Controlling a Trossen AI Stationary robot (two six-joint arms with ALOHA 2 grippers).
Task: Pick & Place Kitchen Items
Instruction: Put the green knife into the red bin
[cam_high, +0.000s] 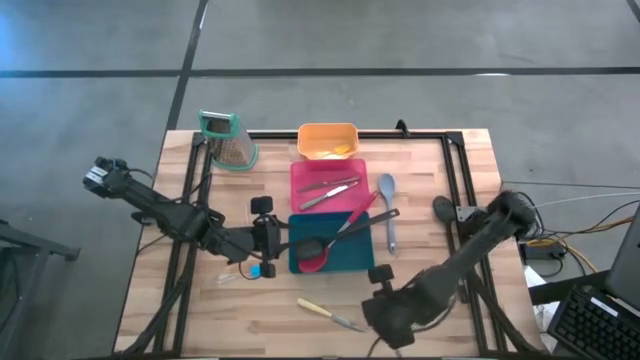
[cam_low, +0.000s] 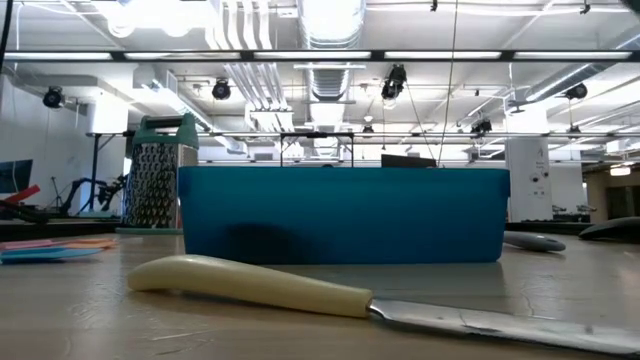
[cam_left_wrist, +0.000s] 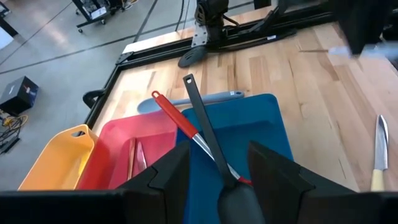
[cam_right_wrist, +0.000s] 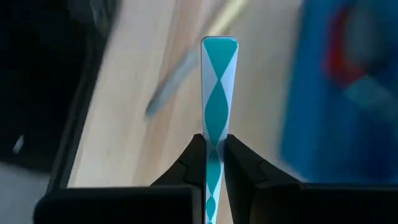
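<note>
My right gripper (cam_right_wrist: 214, 140) is shut on a slim flat piece with a teal and white wavy pattern (cam_right_wrist: 217, 87), above the table's near part (cam_high: 385, 295). A cream-handled knife (cam_high: 330, 315) lies flat on the wood just left of it. My left gripper (cam_left_wrist: 217, 165) stands open above the teal tray's (cam_high: 350, 258) left end; below its fingers a black spoon (cam_left_wrist: 208, 134) and a red spoon (cam_left_wrist: 177, 118) lie crossed in that tray. Metal cutlery (cam_high: 328, 190) lies in the pink tray (cam_high: 300, 175). A grey spoon (cam_high: 388, 215) lies on the table. My right gripper pinches the patterned piece between its two fingers, across its narrow lower stretch (cam_right_wrist: 214, 152). The piece runs straight on past the fingertips, in line with them, to a squared free end (cam_right_wrist: 219, 46). It is clear of the table, which shows behind it.
An orange tray (cam_high: 312, 135) with a yellow piece stands behind the pink tray. A green-topped metal grater (cam_high: 228, 140) stands at the far left. A small blue piece (cam_high: 255, 270) lies near my left gripper. Bare wood lies at the near left.
</note>
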